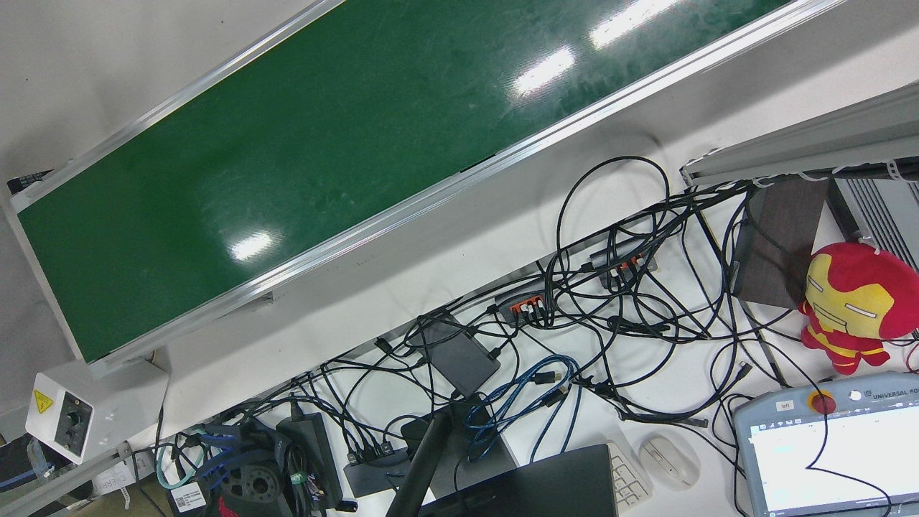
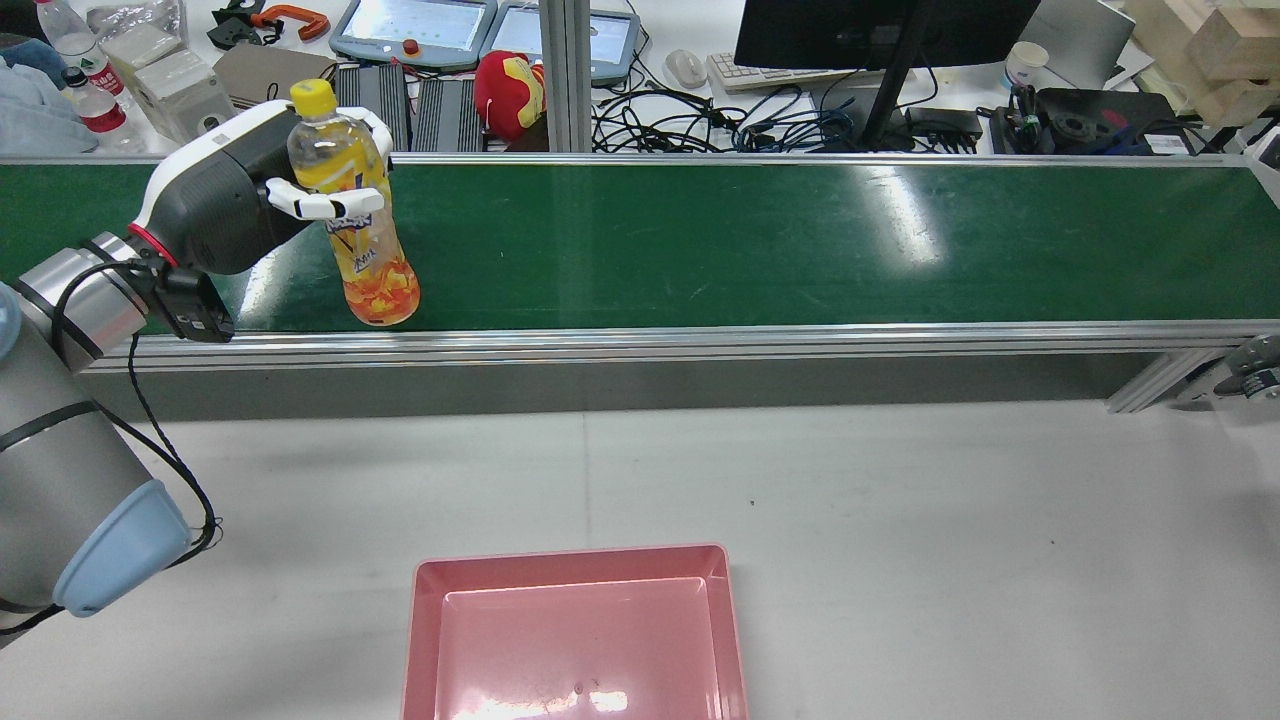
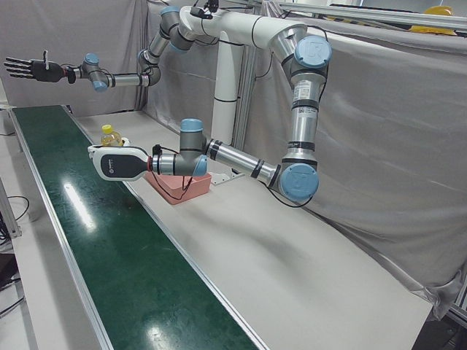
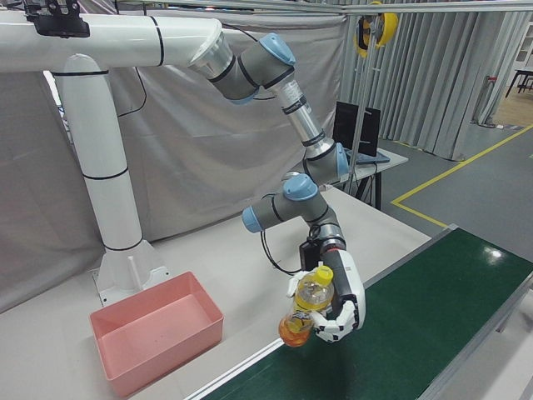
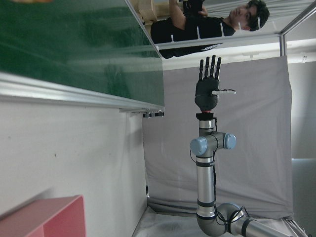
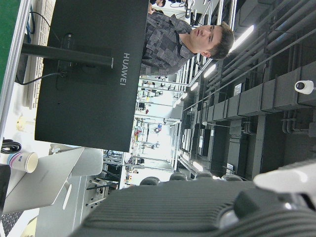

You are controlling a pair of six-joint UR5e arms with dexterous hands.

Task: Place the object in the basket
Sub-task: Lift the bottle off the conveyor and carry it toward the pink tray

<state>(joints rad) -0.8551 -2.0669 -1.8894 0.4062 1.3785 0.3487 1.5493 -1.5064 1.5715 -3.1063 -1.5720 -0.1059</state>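
Observation:
A clear bottle of orange drink [image 2: 360, 240] with a yellow cap leans a little over the near edge of the green conveyor belt [image 2: 750, 240], at its left end. My left hand [image 2: 250, 190] is shut around its upper half from the left. I cannot tell whether its base touches the belt. The hand [image 4: 340, 302] and bottle [image 4: 306, 310] also show in the right-front view. The pink basket [image 2: 570, 558] sits empty on the white table, near its front edge. My right hand [image 3: 29, 69] is raised high and far off, open with fingers spread; it also shows in the left hand view [image 5: 207, 91].
The white table [image 2: 900, 500] lies between belt and basket. Behind the belt are a monitor [image 2: 880, 30], tangled cables [image 1: 610, 301], teach pendants and a red plush toy [image 2: 505, 95]. A person stands beyond the belt [image 5: 207, 27].

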